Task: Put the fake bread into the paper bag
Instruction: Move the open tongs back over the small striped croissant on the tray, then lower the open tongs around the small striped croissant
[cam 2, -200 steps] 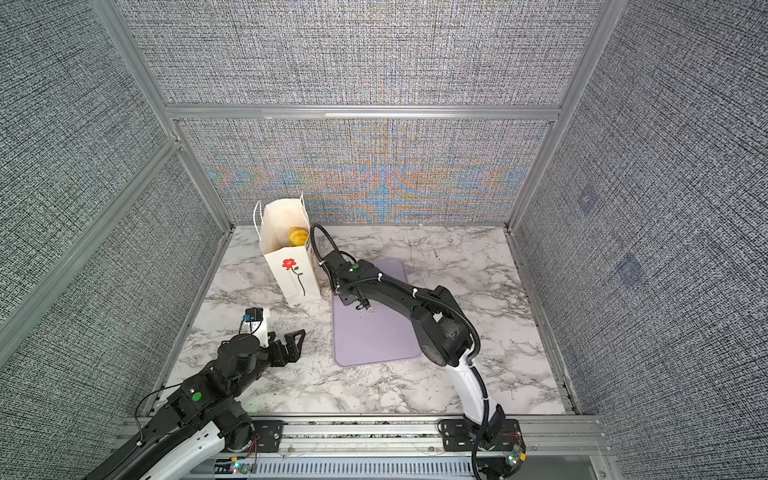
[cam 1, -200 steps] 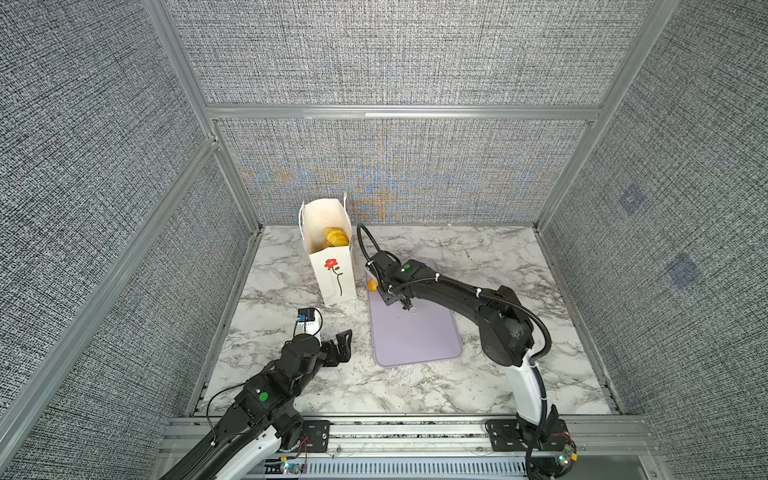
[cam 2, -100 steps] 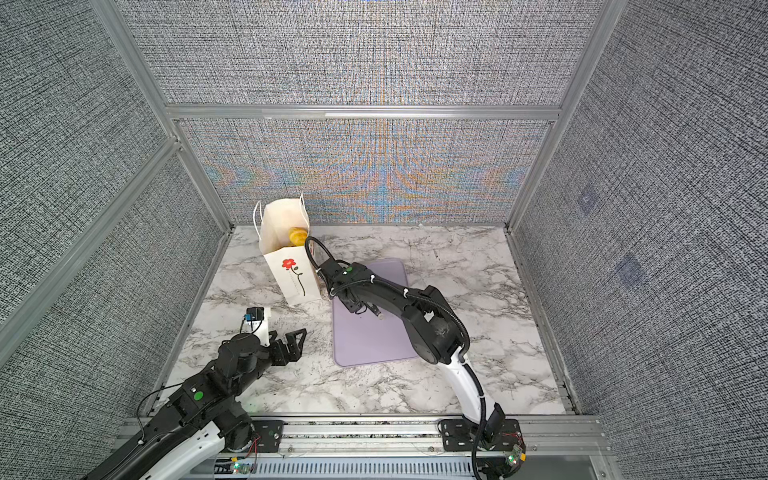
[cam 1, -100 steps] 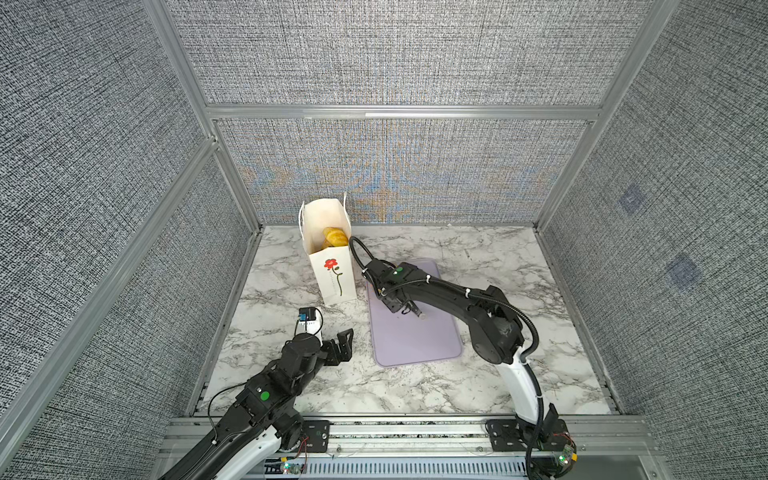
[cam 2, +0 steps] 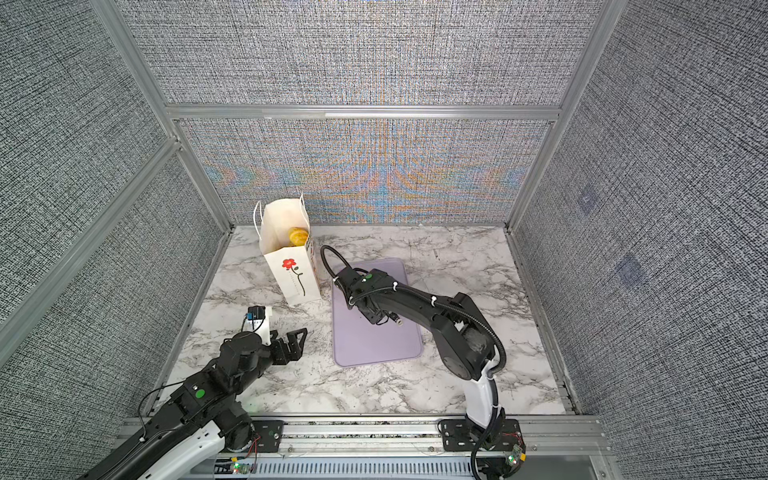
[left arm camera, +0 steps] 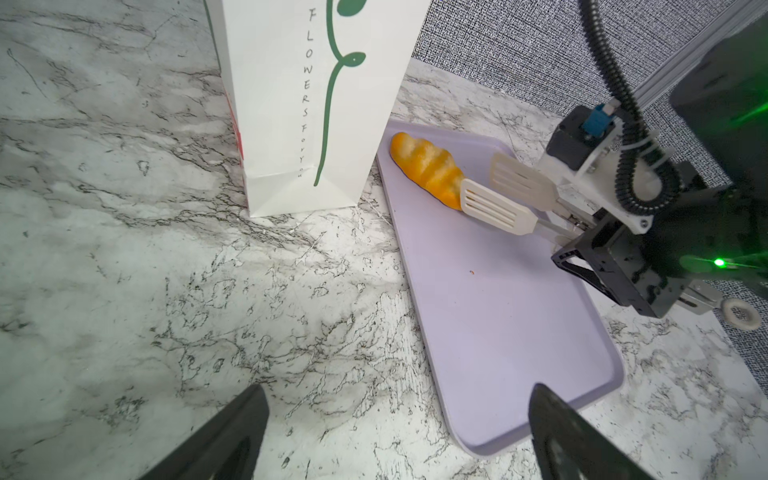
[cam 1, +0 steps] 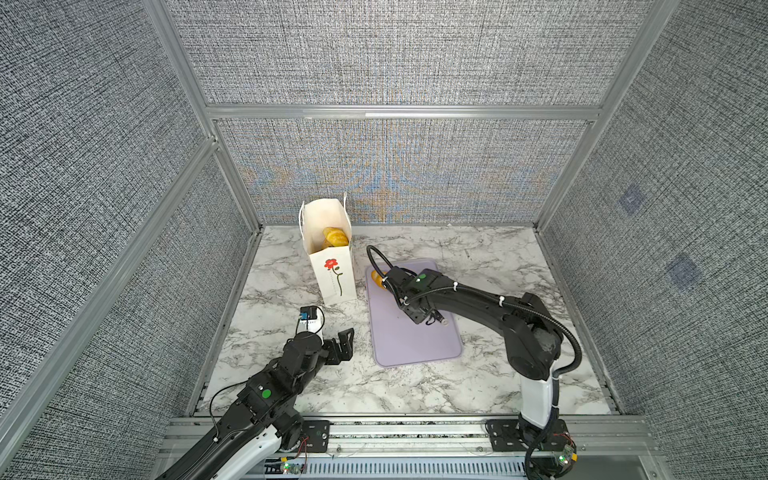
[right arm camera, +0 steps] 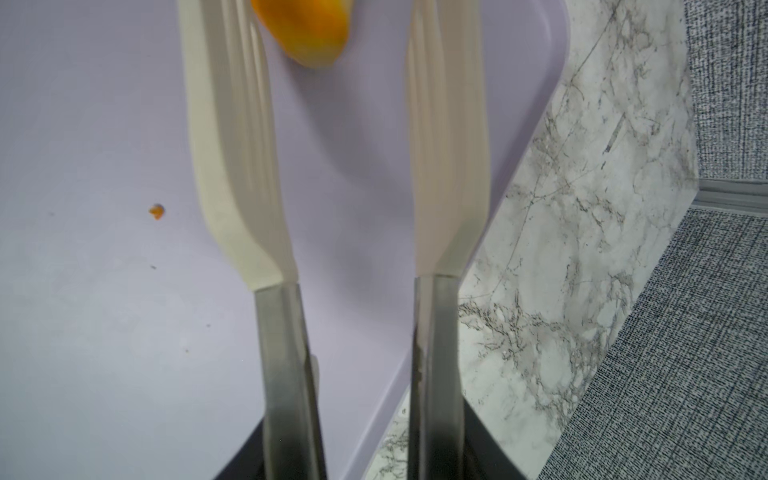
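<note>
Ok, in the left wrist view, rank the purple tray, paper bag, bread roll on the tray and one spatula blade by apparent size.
1. purple tray
2. paper bag, cropped and nearer, so unsure against the tray
3. bread roll
4. spatula blade, nearly the roll's size

Bright, even light all round me; the blur is only up close.

Both top views are sharp, with moiré rainbows on the back wall (cam 2: 374,183) and bowed edges. Soft shadows lie under my arms. My right wrist view smears my spatula fingers (right arm camera: 232,137) and the bread (right arm camera: 307,29); a green lamp (left arm camera: 719,262) flares in my left one.
</note>
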